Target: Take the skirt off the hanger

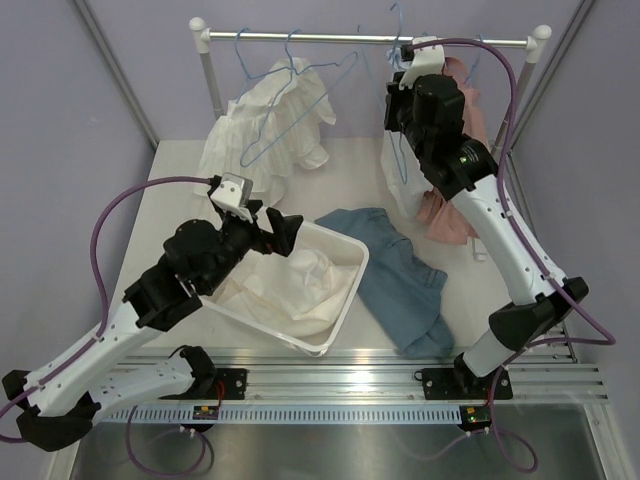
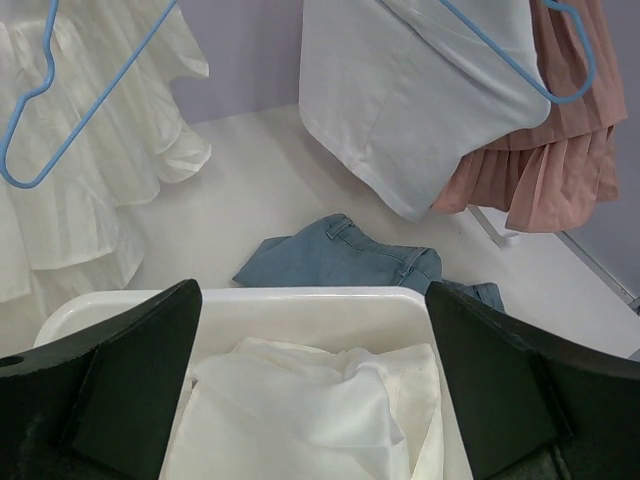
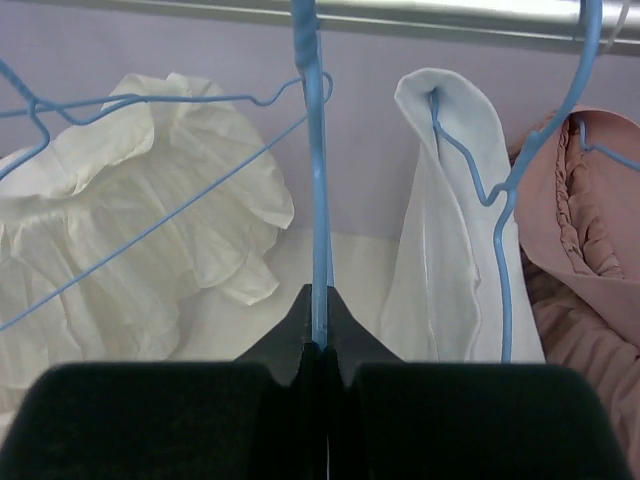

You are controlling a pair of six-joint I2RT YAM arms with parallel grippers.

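Blue hanger (image 3: pixel 319 200) clenched in right gripper (image 3: pixel 320 345); metal rail (image 3: pixel 450 14) above. Left gripper (image 2: pixel 312 300) released wide; white tub (image 1: pixel 358 272) beneath.

Left claw (image 1: pixel 285 232) gapes over white tub (image 1: pixel 347 305) — denim garment (image 1: pixel 400 280) beside it.

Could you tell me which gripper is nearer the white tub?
Left. The left gripper hangs open over the white tub; the right gripper is up at the rail, shut on a blue hanger.

I count five skirts: ruffled white (image 1: pixel 262 125), plain white (image 1: pixel 400 190), pink (image 1: pixel 447 217), denim (image 1: pixel 400 275), cream (image 1: pixel 290 285); one bin (image 1: pixel 340 312), one rail (image 1: pixel 330 39); the blue hangers (image 1: pixel 290 105) overlap too much to count
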